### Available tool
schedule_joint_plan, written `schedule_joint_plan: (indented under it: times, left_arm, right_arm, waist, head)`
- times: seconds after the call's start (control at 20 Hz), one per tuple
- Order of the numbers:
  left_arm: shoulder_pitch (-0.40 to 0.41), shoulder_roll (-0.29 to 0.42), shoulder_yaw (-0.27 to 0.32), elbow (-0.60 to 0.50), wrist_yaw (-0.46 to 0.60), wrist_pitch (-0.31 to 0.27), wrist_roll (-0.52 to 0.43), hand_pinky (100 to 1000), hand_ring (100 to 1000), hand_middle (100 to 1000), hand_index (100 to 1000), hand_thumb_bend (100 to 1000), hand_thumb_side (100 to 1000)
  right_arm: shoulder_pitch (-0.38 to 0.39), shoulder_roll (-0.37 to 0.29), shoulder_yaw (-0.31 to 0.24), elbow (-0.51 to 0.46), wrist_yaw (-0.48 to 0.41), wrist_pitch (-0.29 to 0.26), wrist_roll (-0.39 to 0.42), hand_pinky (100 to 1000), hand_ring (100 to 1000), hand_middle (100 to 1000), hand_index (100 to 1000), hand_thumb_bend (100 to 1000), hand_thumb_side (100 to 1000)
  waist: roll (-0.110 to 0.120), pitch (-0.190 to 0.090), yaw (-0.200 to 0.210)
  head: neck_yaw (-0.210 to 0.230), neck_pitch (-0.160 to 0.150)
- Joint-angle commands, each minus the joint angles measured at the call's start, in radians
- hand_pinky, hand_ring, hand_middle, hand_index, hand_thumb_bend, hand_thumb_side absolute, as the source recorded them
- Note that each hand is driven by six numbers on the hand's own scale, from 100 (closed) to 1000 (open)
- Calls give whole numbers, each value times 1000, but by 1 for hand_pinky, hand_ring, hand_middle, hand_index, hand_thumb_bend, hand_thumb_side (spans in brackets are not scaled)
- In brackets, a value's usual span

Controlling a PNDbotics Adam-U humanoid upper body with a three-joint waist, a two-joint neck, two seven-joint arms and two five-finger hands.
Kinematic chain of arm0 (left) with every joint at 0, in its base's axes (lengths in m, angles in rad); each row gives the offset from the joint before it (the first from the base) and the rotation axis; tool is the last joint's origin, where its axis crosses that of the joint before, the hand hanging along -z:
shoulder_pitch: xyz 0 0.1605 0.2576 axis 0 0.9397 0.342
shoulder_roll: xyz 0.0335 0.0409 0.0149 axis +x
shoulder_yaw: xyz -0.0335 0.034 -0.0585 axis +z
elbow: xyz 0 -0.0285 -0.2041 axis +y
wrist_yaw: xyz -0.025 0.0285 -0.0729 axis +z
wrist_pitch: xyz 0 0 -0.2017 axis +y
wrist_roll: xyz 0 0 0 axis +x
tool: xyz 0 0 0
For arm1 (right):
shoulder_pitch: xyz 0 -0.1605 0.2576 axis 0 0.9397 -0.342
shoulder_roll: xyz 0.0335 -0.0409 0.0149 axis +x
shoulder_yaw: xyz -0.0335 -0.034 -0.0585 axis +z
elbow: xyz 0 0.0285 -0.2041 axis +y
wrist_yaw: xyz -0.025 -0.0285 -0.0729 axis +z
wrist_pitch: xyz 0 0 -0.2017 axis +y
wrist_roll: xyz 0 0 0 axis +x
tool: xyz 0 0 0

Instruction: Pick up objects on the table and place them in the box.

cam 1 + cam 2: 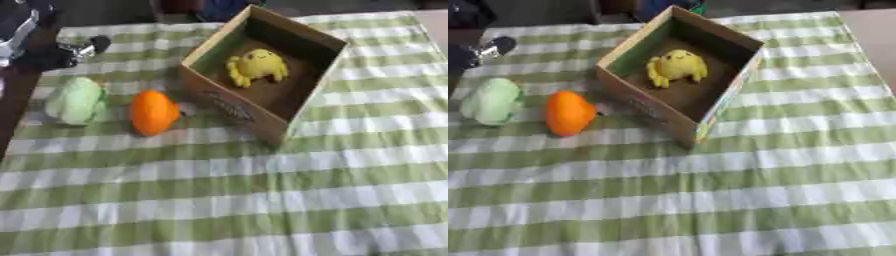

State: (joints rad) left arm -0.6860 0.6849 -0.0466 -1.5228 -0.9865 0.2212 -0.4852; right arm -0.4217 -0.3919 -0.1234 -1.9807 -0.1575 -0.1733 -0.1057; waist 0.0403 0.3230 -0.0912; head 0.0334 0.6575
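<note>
An open cardboard box (262, 107) is sitting on the tabletop (262, 200), turned at an angle so that one corner is pointing toward the camera. Inside it, a yellow plush toy (257, 66) is lying on the box floor, nearer the far left wall than the near right one.

Outside the box, just beside its left wall, an orange rounded object (153, 112) is resting on the cloth; whether it is touching the cardboard cannot be told. Further left of the box, close to the orange object but apart from it, a pale green rounded object (77, 101) is lying near the cloth's left edge.

The tabletop is wearing a green and white checked cloth (737, 165), which is spreading wide and bare in front of the box and to its right.

Up and to the left of the box, beyond the green object, the robot's left hand (74, 51) is showing as a dark shape with silver parts at the edge of the cloth. It is hanging apart from all three objects and is not touching any of them. Whether its fingers are spread or curled cannot be told from either view. The right hand is not appearing in either view.
</note>
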Motion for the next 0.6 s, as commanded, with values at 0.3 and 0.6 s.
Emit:
schedule_joint_plan:
  times: [0.3, 0.6]
  left_arm:
    - [6, 108, -27, 95, -60, -51, -66, 601, 832, 827, 950, 793, 1000]
    - [8, 105, -34, 165, -70, -67, -102, 606, 836, 832, 975, 932, 1000]
  right_arm:
    - [1, -31, -6, -19, 10, 7, 2, 753, 749, 572, 858, 100, 1000]
    - [8, -29, -8, -19, 9, 6, 1, 754, 749, 570, 857, 100, 1000]
  waist:
    - [5, -29, 5]
    - [4, -30, 1]
  head:
    - [-3, 6]
    - [0, 0]
